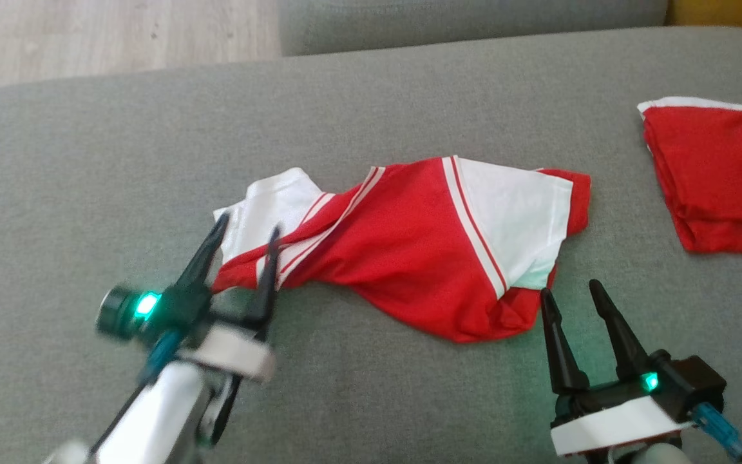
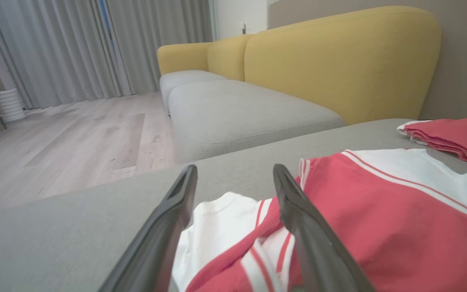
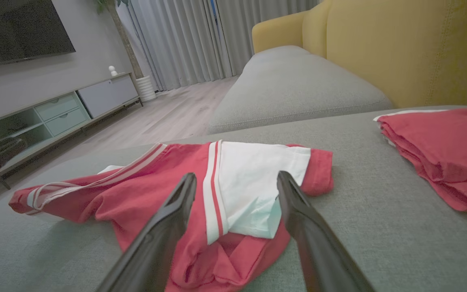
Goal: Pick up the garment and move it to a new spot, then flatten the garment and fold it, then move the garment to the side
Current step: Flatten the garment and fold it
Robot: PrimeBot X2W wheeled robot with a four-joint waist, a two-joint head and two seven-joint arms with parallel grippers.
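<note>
**Open on both sides, nothing held**

Right gripper (image 1: 570,289): fingers spread wide, tips just beside the near right hem of the shirt (image 1: 403,251). Left gripper (image 1: 248,227): also wide, fingers over the white sleeve end, contact unclear. The red and white shirt lies crumpled mid grey cushion (image 1: 409,96). Folded red cloth (image 1: 712,180) well apart, far right. Yellow backrest (image 2: 339,61) behind.

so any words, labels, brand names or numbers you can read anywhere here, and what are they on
No text can be read in any of the views.
The red and white garment: stripes only, no print or label visible.
The folded red garment: plain.
The television: screen dark.
</note>
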